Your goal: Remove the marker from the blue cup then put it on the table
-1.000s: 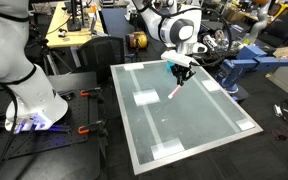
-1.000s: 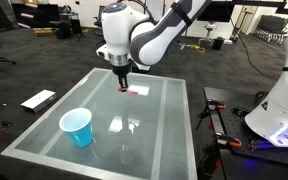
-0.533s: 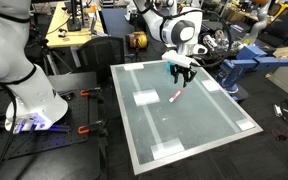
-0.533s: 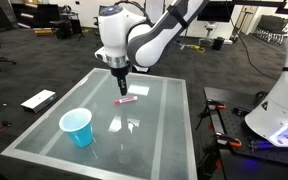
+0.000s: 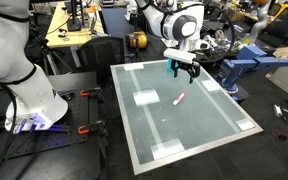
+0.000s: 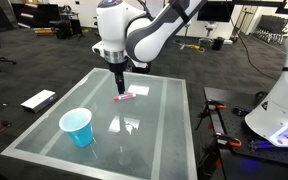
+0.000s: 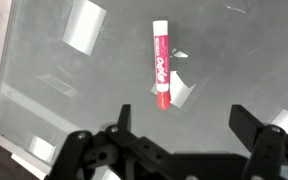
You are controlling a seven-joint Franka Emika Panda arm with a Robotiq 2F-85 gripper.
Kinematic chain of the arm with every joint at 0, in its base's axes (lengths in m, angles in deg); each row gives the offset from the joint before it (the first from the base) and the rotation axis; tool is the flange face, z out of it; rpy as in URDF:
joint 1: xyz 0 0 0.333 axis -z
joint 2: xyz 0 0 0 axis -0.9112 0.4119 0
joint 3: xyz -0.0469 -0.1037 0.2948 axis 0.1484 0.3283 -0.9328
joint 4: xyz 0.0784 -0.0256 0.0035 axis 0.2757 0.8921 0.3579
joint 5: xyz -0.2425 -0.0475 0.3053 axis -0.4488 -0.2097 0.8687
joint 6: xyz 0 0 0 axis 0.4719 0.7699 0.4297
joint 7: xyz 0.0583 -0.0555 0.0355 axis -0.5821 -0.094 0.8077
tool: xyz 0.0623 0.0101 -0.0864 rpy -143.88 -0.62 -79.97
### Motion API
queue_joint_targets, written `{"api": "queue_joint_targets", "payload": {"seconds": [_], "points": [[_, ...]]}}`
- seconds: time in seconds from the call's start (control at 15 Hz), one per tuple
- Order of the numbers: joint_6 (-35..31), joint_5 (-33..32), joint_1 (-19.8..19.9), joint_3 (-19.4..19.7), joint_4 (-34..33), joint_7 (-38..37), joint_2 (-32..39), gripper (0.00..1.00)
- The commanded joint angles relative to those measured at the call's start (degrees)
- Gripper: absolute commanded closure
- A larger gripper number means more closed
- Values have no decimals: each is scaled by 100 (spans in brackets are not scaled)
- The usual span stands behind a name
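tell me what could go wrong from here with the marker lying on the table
1. The marker is round and lies free on the glossy table, so it might roll.
2. The open end effector hangs above it; a low sideways move could knock it.

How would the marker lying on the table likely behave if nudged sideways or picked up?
The marker looks round and lies flat on the glossy table, so a sideways nudge would probably roll it. It appears stiff and thin, likely light. Its smooth barrel could slip in a loose pinch.
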Motion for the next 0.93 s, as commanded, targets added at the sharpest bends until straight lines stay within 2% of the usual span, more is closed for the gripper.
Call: {"api": "queue_joint_targets", "payload": {"seconds": [0.0, 0.47, 0.53, 0.87], "points": [[18, -87, -22, -40, 262, 47, -483, 0], [-101, -266, -132, -29, 414, -147, -858, 0], [7, -156, -71, -55, 158, -20, -619, 0], [3, -160, -84, -62, 205, -22, -675, 0]]}}
